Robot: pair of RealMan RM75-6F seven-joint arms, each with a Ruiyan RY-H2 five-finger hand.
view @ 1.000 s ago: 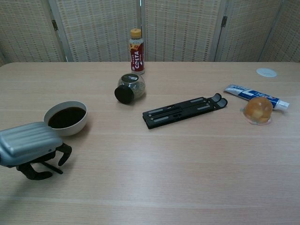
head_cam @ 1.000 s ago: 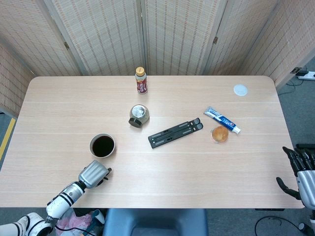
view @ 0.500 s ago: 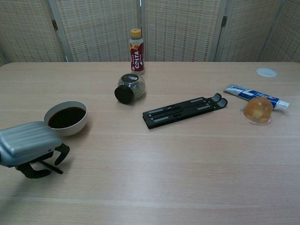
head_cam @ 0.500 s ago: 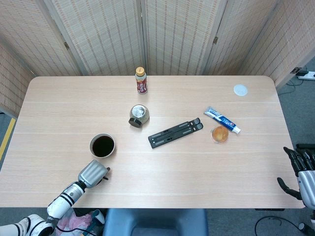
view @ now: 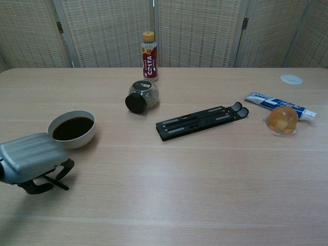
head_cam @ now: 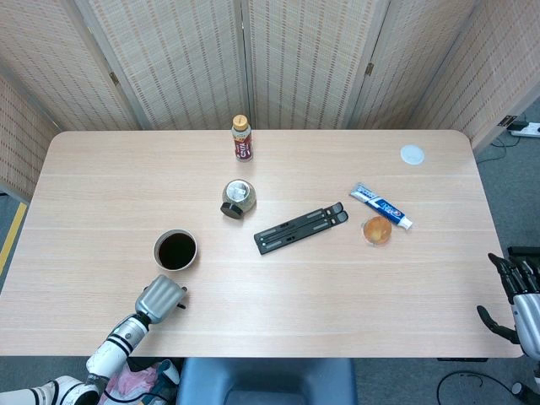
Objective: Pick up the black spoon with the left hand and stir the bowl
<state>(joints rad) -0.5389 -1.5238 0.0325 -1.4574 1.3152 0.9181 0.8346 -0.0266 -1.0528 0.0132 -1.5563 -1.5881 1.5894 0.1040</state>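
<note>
While the left hand point(view: 32, 163) rests low on the table point(view: 205, 174) just in front of the bowl point(view: 72, 128), its curled fingers appear clenched over a thin black spoon point(view: 55, 182), evidently to secure it for lifting. Dark liquid fills the bowl. At the table's far right edge, the right hand point(head_cam: 516, 297) hangs idle, fingers released.
</note>
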